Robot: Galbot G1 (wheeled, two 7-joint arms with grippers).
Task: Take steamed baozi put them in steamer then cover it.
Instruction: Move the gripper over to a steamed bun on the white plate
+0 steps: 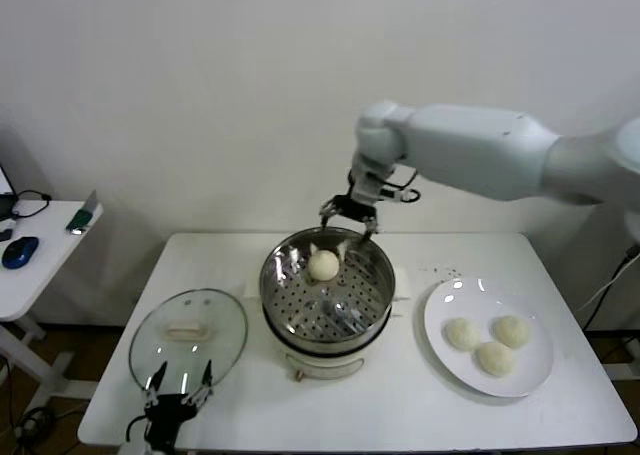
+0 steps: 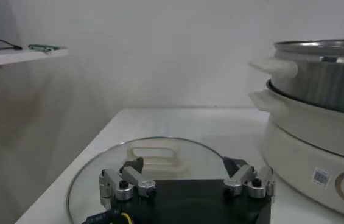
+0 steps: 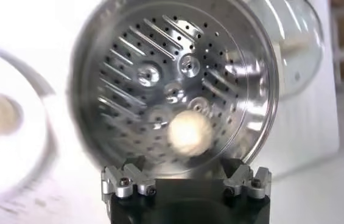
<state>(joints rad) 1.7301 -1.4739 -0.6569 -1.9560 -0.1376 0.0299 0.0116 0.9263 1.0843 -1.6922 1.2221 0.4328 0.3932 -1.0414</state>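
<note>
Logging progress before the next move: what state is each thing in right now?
Steamer: uncovered, one bun inside.
Bun in steamer: released, lying on the perforated bottom.
Plate: holds three buns.
Lid: flat on the table, handle up.
Right pincer: open, above the steamer's far rim.
Left pincer: open, at the lid's near edge.
</note>
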